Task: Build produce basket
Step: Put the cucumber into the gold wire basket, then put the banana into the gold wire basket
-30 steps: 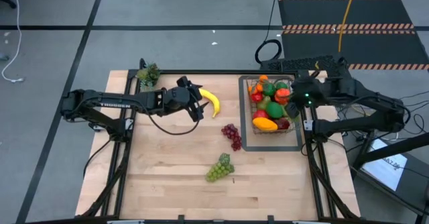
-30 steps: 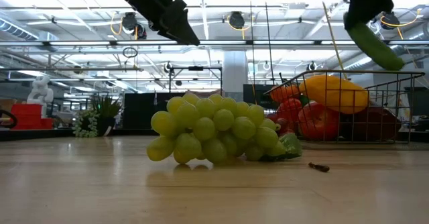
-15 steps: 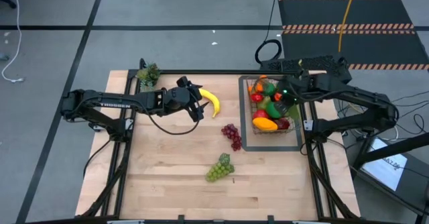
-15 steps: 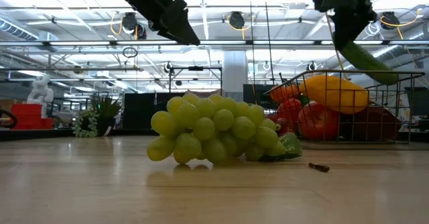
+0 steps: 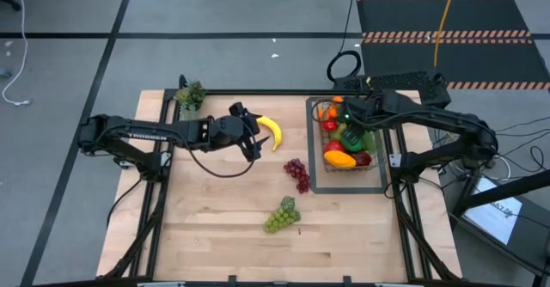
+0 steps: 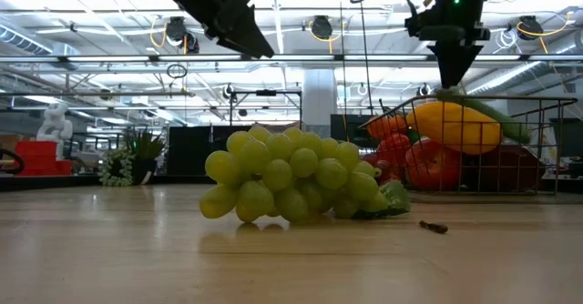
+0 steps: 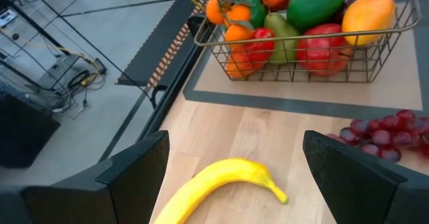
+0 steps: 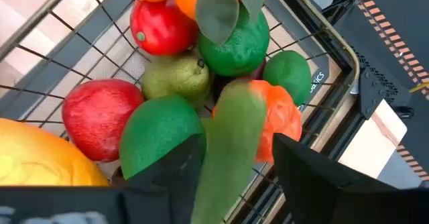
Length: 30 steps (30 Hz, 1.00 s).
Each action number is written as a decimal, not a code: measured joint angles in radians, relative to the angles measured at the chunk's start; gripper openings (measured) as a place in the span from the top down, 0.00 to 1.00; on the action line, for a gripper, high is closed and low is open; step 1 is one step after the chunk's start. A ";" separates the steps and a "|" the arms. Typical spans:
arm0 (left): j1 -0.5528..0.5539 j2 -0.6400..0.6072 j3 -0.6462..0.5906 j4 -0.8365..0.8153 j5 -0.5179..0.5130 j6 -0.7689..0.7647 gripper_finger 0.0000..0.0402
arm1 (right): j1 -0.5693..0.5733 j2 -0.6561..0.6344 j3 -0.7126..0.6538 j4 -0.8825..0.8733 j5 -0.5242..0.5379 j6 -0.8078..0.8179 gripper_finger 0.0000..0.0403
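Tabletop (image 5: 206,227): pale wood, carrying tray, basket and loose produce.
Tray (image 5: 313,149): flat, dark-rimmed, at 2 o'clock on the tabletop, under the basket.
Basket (image 5: 379,154): wire mesh, heaped with red, green, orange and yellow produce.
Right end effector (image 5: 353,127): above the basket, fingers opening, releasing the cucumber.
Left end effector (image 5: 254,134): at 11 o'clock, fingers spread wide, just beside the banana, not touching.
Banana (image 5: 271,131): yellow, flat on the tabletop, left of the tray.
Cucumber (image 8: 228,150): green, over the piled fruit.
Green grapes (image 5: 282,215): at 6 o'clock, loose.
Purple grapes (image 5: 298,174): centre, near the tray edge.
Potted plant (image 5: 190,95): at the 10 o'clock corner.
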 joint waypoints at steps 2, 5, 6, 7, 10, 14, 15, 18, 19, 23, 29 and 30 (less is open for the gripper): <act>-0.003 0.000 0.000 0.000 0.000 0.001 0.14 | 0.000 0.007 0.000 0.002 0.012 -0.007 0.51; -0.006 0.000 0.000 0.000 0.000 0.003 0.14 | 0.000 0.010 0.000 0.014 0.055 -0.022 0.46; -0.006 0.000 0.000 0.000 0.001 0.003 0.14 | 0.000 0.010 0.000 0.017 0.074 -0.025 0.44; -0.005 0.000 0.000 0.000 0.001 0.003 0.14 | 0.000 0.010 0.000 0.020 0.090 -0.030 0.43; -0.005 0.000 0.000 0.000 0.000 0.002 0.14 | 0.000 -0.003 0.000 0.034 0.128 -0.048 0.40; -0.005 0.000 0.000 0.000 0.000 0.016 0.14 | 0.006 -0.028 0.000 0.080 0.129 -0.051 0.39; -0.005 0.000 0.000 0.000 0.001 0.023 0.14 | 0.010 -0.035 0.000 0.099 0.129 -0.052 0.39; -0.005 0.000 0.000 0.001 0.001 0.027 0.14 | 0.027 -0.058 0.000 0.157 0.129 -0.052 0.39; -0.005 0.000 0.000 0.002 0.001 0.029 0.14 | 0.035 -0.065 0.000 0.184 0.129 -0.055 0.39; -0.005 0.000 0.000 0.001 0.001 0.060 0.14 | 0.072 -0.084 0.000 0.277 0.128 -0.075 0.39; -0.005 0.000 0.000 -0.049 0.001 0.152 0.14 | 0.150 -0.092 0.000 0.364 0.128 -0.101 0.39; -0.005 0.000 0.000 -0.056 0.001 0.175 0.14 | 0.161 -0.092 -0.002 0.382 0.128 -0.110 0.39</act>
